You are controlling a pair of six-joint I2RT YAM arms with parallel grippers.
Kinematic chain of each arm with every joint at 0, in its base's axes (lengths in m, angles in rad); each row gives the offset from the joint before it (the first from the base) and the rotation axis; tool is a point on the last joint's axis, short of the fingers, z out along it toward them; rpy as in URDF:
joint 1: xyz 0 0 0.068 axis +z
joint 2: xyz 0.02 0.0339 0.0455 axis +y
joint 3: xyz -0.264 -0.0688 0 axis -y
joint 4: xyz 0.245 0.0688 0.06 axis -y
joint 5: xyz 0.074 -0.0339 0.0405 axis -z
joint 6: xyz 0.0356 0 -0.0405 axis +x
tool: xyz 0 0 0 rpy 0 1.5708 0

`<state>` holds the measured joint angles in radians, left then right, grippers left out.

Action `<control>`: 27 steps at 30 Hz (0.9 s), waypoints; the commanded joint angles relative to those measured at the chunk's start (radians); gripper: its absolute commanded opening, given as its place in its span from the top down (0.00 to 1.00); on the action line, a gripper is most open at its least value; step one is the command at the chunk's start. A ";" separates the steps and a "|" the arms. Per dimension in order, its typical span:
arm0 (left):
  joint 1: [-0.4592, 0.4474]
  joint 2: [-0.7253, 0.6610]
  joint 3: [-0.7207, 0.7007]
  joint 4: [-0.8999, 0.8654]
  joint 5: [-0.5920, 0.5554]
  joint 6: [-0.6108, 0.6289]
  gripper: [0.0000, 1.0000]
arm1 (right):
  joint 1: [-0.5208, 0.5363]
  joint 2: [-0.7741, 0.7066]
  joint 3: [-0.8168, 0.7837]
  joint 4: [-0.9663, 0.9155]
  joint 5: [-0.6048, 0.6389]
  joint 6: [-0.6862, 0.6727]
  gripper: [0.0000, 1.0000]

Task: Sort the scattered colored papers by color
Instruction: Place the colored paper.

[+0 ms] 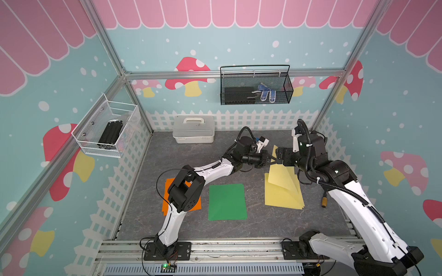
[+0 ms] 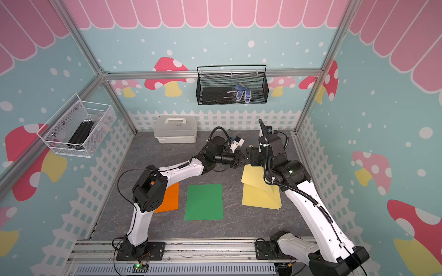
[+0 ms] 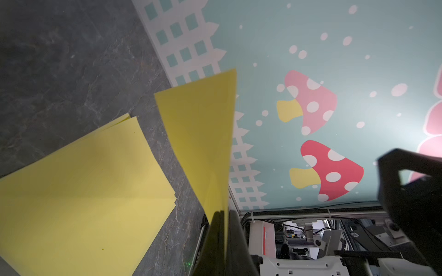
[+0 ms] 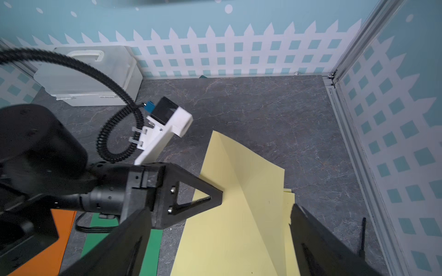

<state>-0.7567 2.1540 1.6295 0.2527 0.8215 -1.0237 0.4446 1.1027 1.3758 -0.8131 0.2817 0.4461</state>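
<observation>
Front rail (image 1: 239, 249), grey marble tabletop (image 1: 275, 224), mushroom walls (image 1: 167, 43); L jaws pinch yellow sheet (image 3: 203, 133), R jaws wide.

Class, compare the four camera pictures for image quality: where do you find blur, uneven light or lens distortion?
In both top views the light is even, though the wide lens splays the frame posts outward; in the left wrist view the tabletop is dim while the wall glows pale; in the right wrist view the dark shape at the top edge is blurred.
</observation>
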 commanded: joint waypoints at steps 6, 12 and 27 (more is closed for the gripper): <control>-0.054 0.154 0.018 0.117 -0.054 -0.125 1.00 | -0.012 -0.026 -0.067 -0.046 0.003 0.039 0.06; -0.055 0.214 -0.039 0.148 -0.089 -0.171 1.00 | -0.014 -0.009 -0.073 -0.038 -0.019 0.051 0.06; -0.081 0.249 -0.122 0.267 -0.189 -0.301 1.00 | -0.014 -0.007 -0.093 -0.020 -0.043 0.062 0.06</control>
<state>-0.8230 2.3821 1.5269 0.4686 0.6643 -1.2800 0.4374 1.0950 1.2961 -0.8440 0.2420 0.4881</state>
